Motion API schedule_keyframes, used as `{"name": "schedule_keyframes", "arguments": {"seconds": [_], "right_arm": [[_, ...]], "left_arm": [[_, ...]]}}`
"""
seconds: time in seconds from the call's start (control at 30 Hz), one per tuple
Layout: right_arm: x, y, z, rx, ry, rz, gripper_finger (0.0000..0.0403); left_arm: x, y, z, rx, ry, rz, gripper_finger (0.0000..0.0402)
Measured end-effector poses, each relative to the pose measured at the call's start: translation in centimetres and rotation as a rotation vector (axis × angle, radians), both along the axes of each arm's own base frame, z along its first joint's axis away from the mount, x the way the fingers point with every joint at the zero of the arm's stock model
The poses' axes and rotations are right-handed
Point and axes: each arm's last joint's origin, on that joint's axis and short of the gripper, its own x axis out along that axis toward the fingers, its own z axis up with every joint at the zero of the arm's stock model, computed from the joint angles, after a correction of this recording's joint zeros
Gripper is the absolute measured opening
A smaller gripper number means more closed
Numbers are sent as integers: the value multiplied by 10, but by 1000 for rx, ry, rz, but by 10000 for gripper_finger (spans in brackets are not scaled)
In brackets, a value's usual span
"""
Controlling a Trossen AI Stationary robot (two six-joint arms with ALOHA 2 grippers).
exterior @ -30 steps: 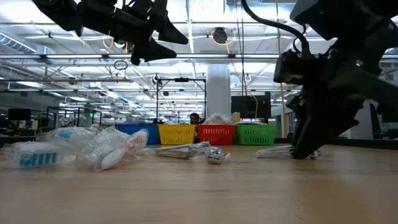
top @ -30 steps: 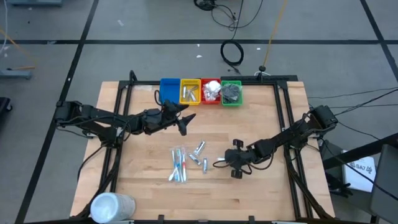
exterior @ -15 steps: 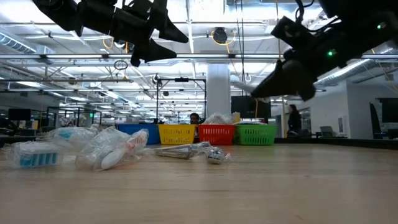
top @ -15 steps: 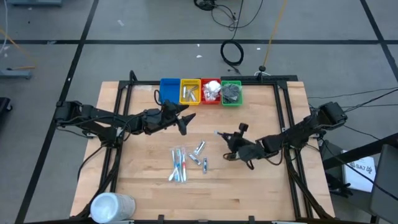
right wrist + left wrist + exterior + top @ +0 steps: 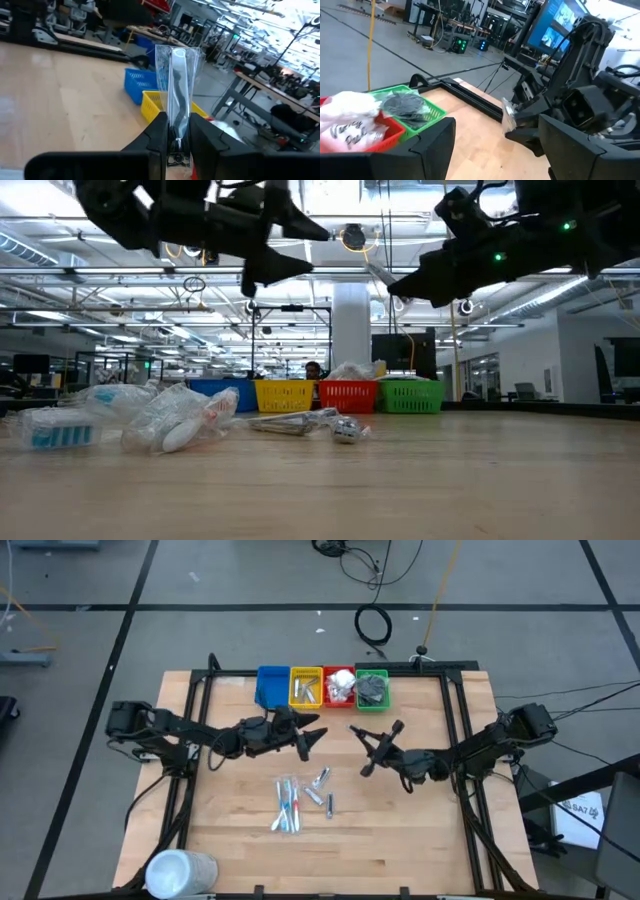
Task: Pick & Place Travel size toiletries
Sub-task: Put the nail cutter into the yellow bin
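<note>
Over the wooden bench (image 5: 420, 840), the right tool (image 5: 173, 131) is nipped nearly closed on a slim clear-wrapped stick (image 5: 175, 85), raised mid-bench near the four coloured plastic bins (image 5: 322, 687). The left tool (image 5: 312, 734) hovers wide apart, empty. Gripped only by one end, the stick may slip or swing and miss its bin.

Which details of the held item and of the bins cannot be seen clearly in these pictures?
- Clear-wrapped stick in the right end effector: its lower end is hidden between the fingers in the right wrist view; too small in the high view to tell its colour.
- Pile of toiletries: overlapping, so no exact count.
- Yellow bin: partly hidden behind the stick.
</note>
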Motion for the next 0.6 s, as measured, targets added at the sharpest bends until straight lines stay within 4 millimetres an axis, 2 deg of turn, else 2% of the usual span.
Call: {"name": "schedule_keyframes", "arguments": {"seconds": [0.4, 0.6], "right_arm": [[0, -3, 6, -47, -17, -11, 44], [0, -3, 8, -60, -26, -12, 44]], "left_arm": [[78, 4, -7, 65, 25, 6, 274], [99, 4, -17, 62, 57, 4, 273]]}}
